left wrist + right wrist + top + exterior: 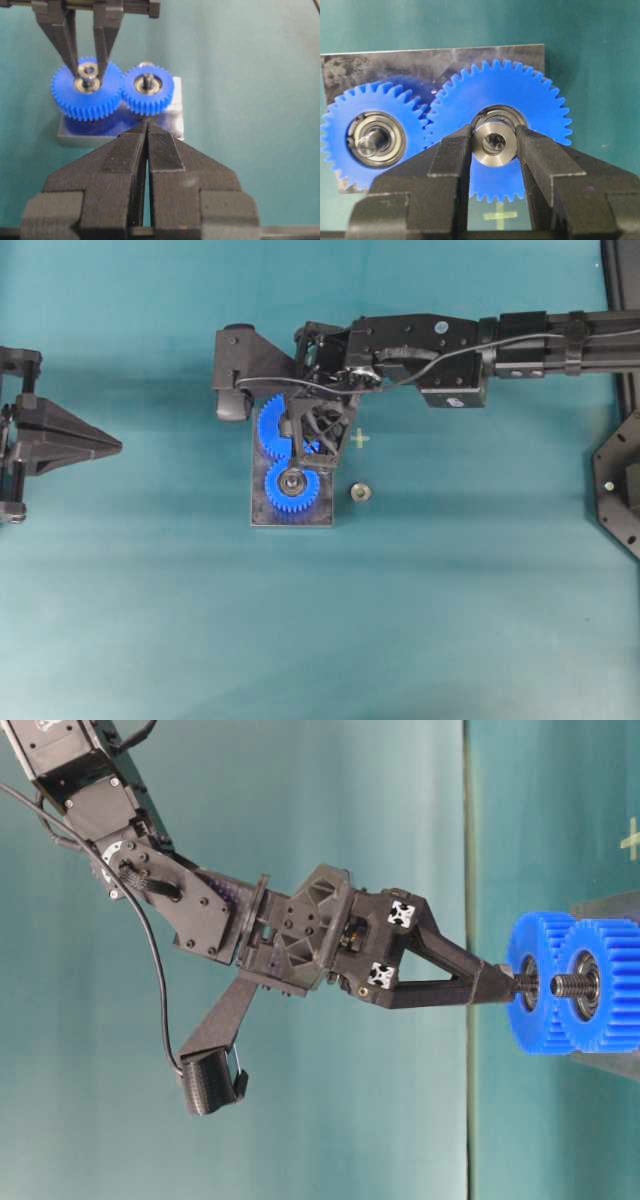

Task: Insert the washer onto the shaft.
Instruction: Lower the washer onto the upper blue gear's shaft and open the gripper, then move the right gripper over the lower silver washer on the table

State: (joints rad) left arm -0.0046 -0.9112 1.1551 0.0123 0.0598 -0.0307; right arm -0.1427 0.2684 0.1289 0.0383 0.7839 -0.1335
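Observation:
My right gripper point(494, 136) is shut on a small steel washer point(494, 143), one finger on each side of it. The washer hangs right over the hub of a blue gear point(520, 95), hole in line with the bearing. The shaft beneath is only partly hidden by it. In the left wrist view the washer point(88, 70) sits just above that gear's hub. The neighbouring blue gear point(350, 120) shows its bare shaft point(370, 145). Both gears rest on a metal plate point(292, 519). My left gripper point(147, 122) is shut and empty, at the table's left point(118, 446), apart from the plate.
A second small metal ring point(360, 491) lies on the teal cloth just right of the plate. A yellow cross mark point(360, 438) is above it. My right arm point(450, 350) spans the upper right. A black frame point(620, 480) stands at the right edge.

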